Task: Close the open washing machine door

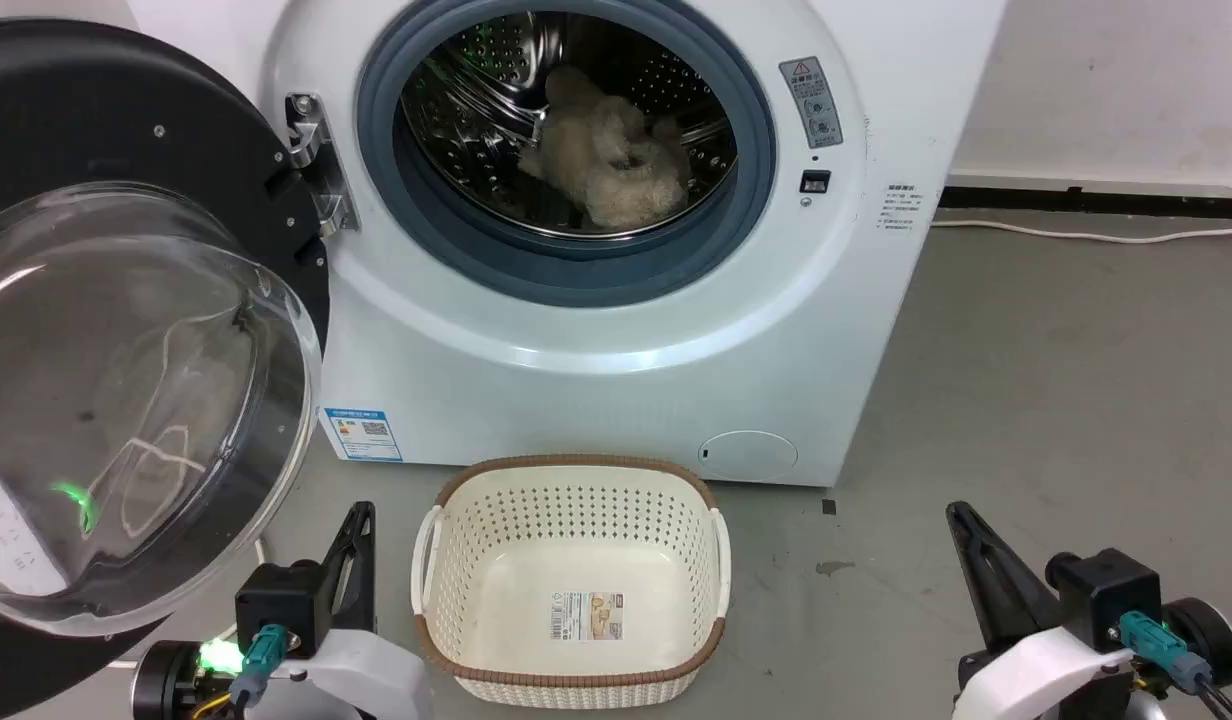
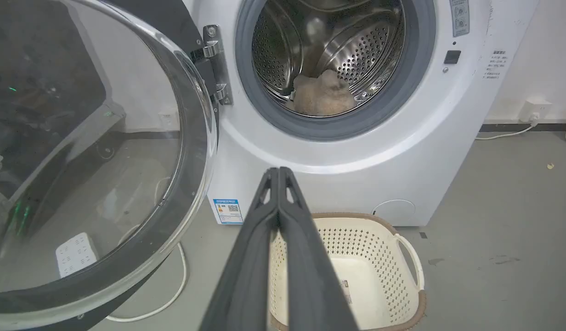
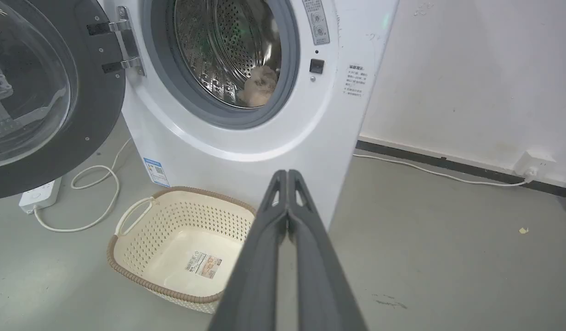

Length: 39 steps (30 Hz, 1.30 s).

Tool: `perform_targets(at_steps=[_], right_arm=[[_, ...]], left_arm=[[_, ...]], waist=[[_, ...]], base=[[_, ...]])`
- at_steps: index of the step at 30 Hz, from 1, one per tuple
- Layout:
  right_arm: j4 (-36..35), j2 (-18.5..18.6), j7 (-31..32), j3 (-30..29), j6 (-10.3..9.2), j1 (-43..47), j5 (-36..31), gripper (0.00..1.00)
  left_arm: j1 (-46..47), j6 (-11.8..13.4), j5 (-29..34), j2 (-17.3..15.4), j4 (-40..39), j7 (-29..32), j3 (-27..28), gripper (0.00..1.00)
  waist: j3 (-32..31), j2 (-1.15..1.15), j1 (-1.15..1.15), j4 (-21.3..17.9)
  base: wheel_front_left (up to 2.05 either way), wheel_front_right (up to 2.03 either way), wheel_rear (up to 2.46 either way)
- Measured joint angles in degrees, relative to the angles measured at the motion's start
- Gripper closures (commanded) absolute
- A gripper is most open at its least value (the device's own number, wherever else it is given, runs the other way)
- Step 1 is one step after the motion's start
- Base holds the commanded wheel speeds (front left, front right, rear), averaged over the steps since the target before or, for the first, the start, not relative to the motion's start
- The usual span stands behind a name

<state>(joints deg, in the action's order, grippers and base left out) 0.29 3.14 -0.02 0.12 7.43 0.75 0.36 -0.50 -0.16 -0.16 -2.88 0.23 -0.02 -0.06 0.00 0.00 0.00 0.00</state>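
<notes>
The white washing machine (image 1: 616, 330) stands ahead with its steel drum exposed and a beige fluffy item (image 1: 606, 160) inside. Its round black door (image 1: 126, 380) with the clear glass bowl is swung wide open to the left, hinged at the metal bracket (image 1: 311, 165). My left gripper (image 1: 361, 515) sits low at the left, shut and holding nothing, just right of the door's lower edge. My right gripper (image 1: 961, 515) is low at the right, shut and holding nothing, well clear of the machine. The door (image 2: 94, 161) looms left in the left wrist view, and the door (image 3: 44, 96) shows upper left in the right wrist view.
A cream perforated laundry basket (image 1: 571, 480) with a brown rim sits on the grey floor before the machine, between my arms. A white power strip (image 3: 39, 195) and a looping cable (image 3: 94, 193) lie under the door. A wall socket (image 3: 533, 163) is at the right.
</notes>
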Motion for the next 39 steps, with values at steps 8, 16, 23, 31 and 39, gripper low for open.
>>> perform_targets(at_steps=[8, 16, 23, 31, 39], right_arm=[[-0.01, 0.0, 0.0, 0.0, 0.0, -0.05, -0.01, 1.0], [-0.01, 0.0, 0.0, 0.0, 0.0, -0.06, -0.07, 1.0], [-0.01, 0.0, 0.0, 0.0, 0.0, -0.07, -0.08, 1.0], [-0.01, -0.01, 0.0, -0.01, 0.0, -0.07, -0.08, 1.0], [-0.01, -0.01, 0.0, 0.0, 0.0, -0.07, -0.08, 1.0]], left_arm=[[0.0, 0.0, 0.0, 0.0, 0.0, 0.0, 0.0, 1.0], [0.0, 0.0, 0.0, 0.0, 0.0, 0.0, 0.0, 1.0], [0.0, 0.0, 0.0, 0.0, 0.0, 0.0, 0.0, 1.0], [0.01, 0.0, 0.0, 0.0, 0.0, 0.0, 0.01, 1.0], [0.01, 0.0, 0.0, 0.0, 0.0, 0.0, 0.01, 1.0]], waist=[[0.0, 0.0, 0.0, 0.0], [0.0, 0.0, 0.0, 0.0], [0.0, 0.0, 0.0, 0.0], [0.0, 0.0, 0.0, 0.0], [0.0, 0.0, 0.0, 0.0]], base=[[0.0, 0.0, 0.0], [0.0, 0.0, 0.0], [0.0, 0.0, 0.0], [0.0, 0.0, 0.0], [0.0, 0.0, 0.0]])
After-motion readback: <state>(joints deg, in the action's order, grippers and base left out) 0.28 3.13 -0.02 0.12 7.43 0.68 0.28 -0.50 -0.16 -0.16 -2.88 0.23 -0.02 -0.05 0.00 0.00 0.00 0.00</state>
